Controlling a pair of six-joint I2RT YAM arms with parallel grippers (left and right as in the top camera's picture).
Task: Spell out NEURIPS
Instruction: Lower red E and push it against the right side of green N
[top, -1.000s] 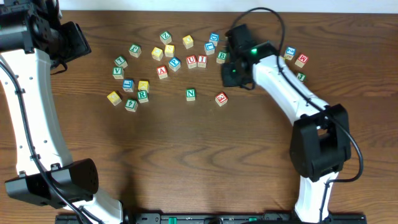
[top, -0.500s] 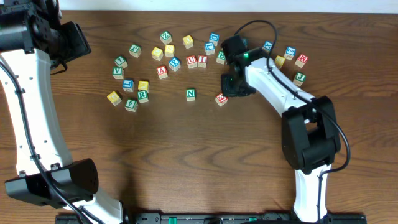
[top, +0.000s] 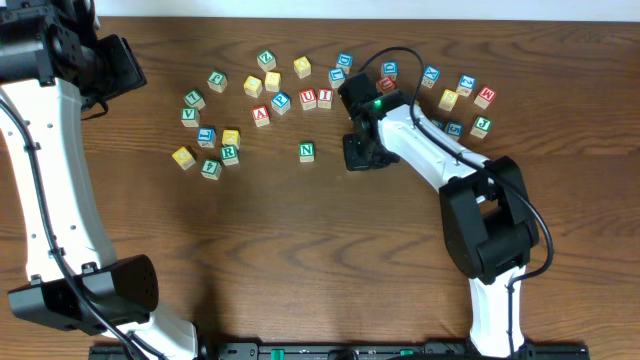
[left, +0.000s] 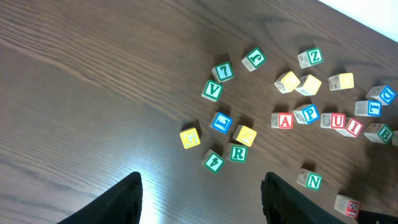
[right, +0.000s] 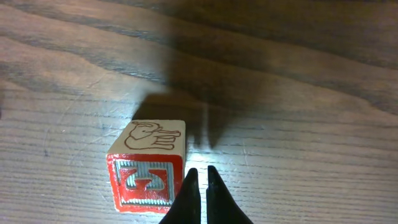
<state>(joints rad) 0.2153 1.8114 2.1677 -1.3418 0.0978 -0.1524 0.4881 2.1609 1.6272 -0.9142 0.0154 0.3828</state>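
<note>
The red G cube (right: 147, 174) lies on the wood in the right wrist view, an animal drawing on its side face. My right gripper (right: 200, 178) is shut, its tips against the cube's right side and holding nothing. From overhead that gripper (top: 358, 150) covers the G. The green N cube (top: 306, 151) sits just left of it. Farther back are the red U (top: 308, 97), red I (top: 324, 97) and blue P (top: 281, 101); the green R (top: 229, 153) is at the left. My left gripper (left: 202, 208) hangs open and empty, high above the table.
Other letter cubes lie scattered: a red A (top: 261, 115), a green V (top: 190, 116), yellow ones (top: 183, 157), and a cluster at the back right (top: 466, 84). The right arm (top: 430, 150) reaches across the table's middle. The left arm (top: 60, 200) stands along the left edge.
My right gripper has swung left and toward the front, coming down beside the red G cube and covering it from overhead. Cubes behind the arm now show. The left arm has not moved.
</note>
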